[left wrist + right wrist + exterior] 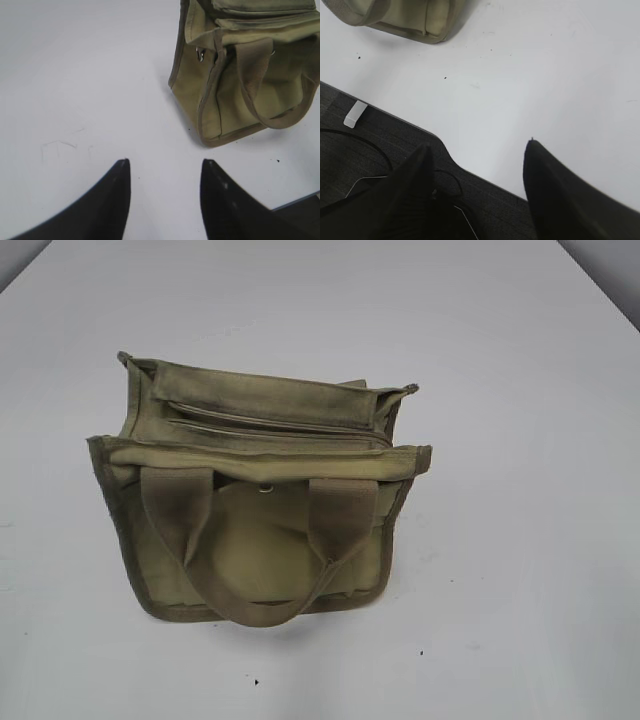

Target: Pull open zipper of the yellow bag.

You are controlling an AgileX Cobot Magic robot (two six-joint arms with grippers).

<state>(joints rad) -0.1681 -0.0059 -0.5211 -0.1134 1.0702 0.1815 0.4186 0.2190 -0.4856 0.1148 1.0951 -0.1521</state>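
Observation:
The yellow bag, an olive-khaki canvas tote, stands mid-table with one webbing handle drooping toward me. The zipper runs as a pale line across the top panel; I cannot pick out its pull tab there. Neither gripper appears in the exterior view. From the left wrist view the bag sits up and to the right, well beyond my left gripper, which is open over bare table. A small shiny metal piece hangs on the bag's side near the top. My right gripper is open, far from the bag's corner.
The white table extends on all sides of the bag. Below my right gripper the table's near edge gives way to dark flooring with thin cables and a small white tag. Another stretch of table edge shows at the lower right.

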